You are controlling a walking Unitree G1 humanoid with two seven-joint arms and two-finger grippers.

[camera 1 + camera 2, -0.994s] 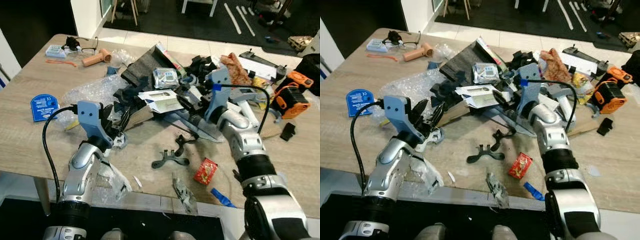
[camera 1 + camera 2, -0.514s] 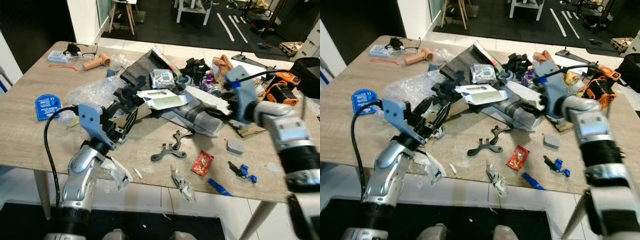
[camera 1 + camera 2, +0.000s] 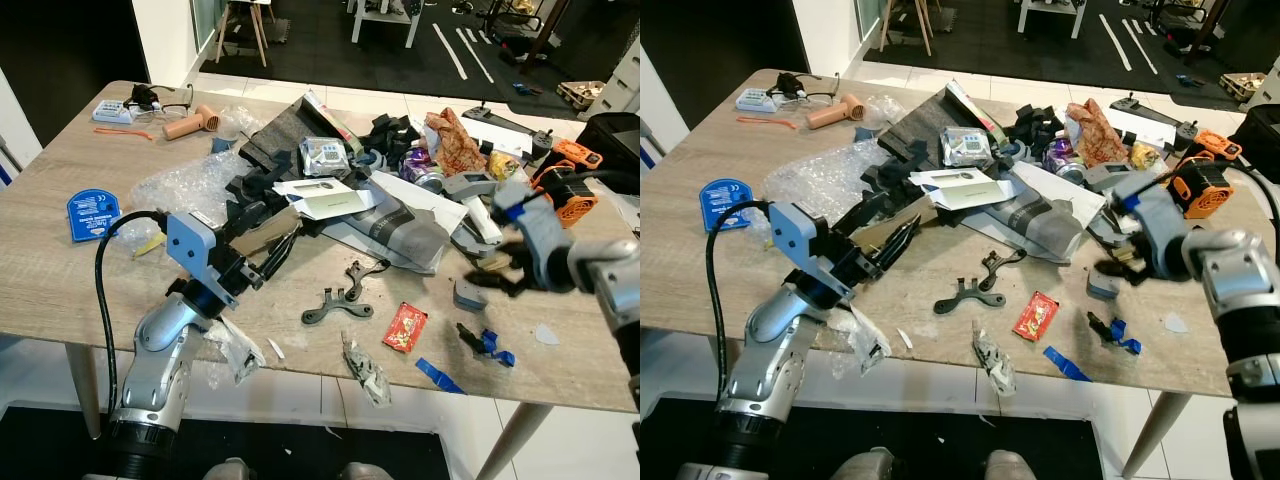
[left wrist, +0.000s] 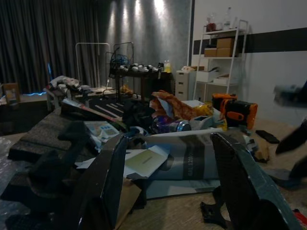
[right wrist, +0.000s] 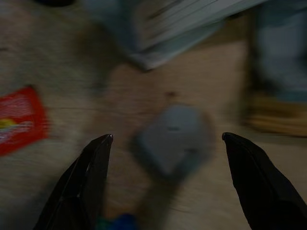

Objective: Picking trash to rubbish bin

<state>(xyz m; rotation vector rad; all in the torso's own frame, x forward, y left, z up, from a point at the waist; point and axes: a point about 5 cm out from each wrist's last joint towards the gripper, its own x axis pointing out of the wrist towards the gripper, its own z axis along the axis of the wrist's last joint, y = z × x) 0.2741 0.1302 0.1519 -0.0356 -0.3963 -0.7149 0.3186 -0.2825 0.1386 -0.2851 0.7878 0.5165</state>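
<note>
Trash litters the wooden table (image 3: 60, 280): a red wrapper (image 3: 405, 327), a black bracket (image 3: 339, 306), crumpled plastic (image 3: 366, 371), blue tape scraps (image 3: 439, 375) and a small grey piece (image 3: 467, 294). My right gripper (image 3: 501, 277), blurred, hovers open just above and to the right of the grey piece. In the right wrist view the grey piece (image 5: 173, 137) lies between the spread fingers (image 5: 82, 187), with the red wrapper (image 5: 20, 120) off to one side. My left gripper (image 3: 266, 233) stands open and empty over the table's left half, pointing at the pile with the grey package (image 4: 191, 158).
A heap of black foam, cardboard and cans (image 3: 330, 160) fills the middle back. Bubble wrap (image 3: 190, 185) and a blue disc (image 3: 91, 213) lie left. Orange tools (image 3: 568, 185) sit at the right. A plastic bag (image 3: 236, 349) hangs at the front edge beside my left arm.
My right arm has swung right and down from the central pile to the grey piece near the front right. The left gripper has moved slightly right. The camera has shifted too.
</note>
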